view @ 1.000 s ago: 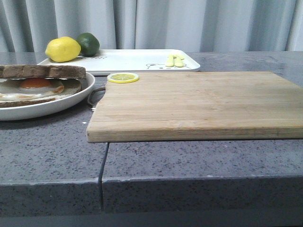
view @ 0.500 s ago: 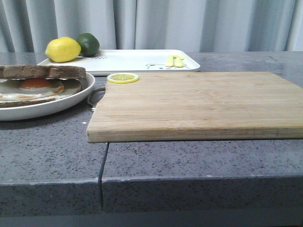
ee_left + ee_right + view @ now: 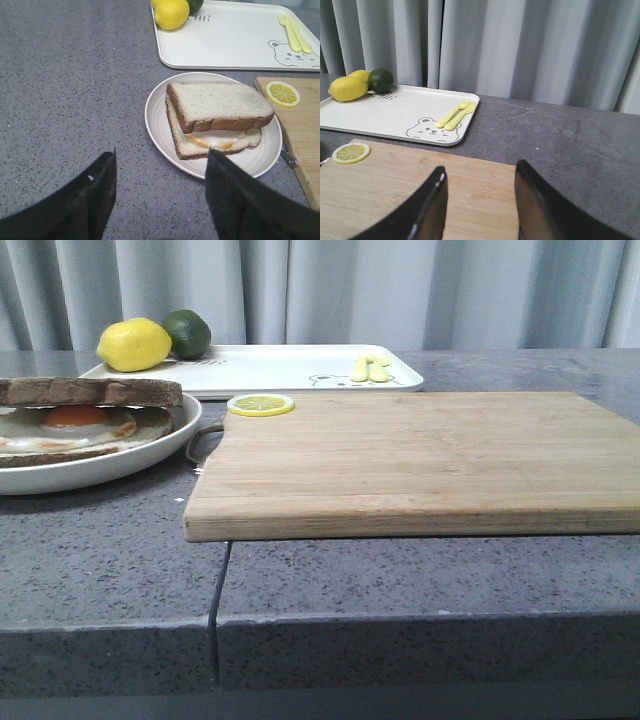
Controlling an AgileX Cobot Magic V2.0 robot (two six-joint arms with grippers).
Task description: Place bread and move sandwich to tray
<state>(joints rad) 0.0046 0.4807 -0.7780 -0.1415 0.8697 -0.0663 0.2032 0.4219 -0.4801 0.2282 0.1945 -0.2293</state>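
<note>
The sandwich (image 3: 85,415), a fried egg between brown-crusted slices, lies on a round white plate (image 3: 120,465) at the left of the front view. In the left wrist view the pale top bread slice (image 3: 217,102) covers the egg on the plate (image 3: 160,125). My left gripper (image 3: 162,165) is open and empty, above the grey counter just short of the plate. The white tray (image 3: 290,370) stands at the back, also in the left wrist view (image 3: 235,40) and right wrist view (image 3: 385,117). My right gripper (image 3: 480,185) is open and empty over the wooden board. Neither gripper shows in the front view.
A wooden cutting board (image 3: 420,460) fills the middle and right, with a lemon slice (image 3: 260,404) at its back left corner. A lemon (image 3: 133,344) and an avocado (image 3: 187,332) sit on the tray's far left, a yellow fork and spoon (image 3: 370,368) on its right. Grey curtains hang behind.
</note>
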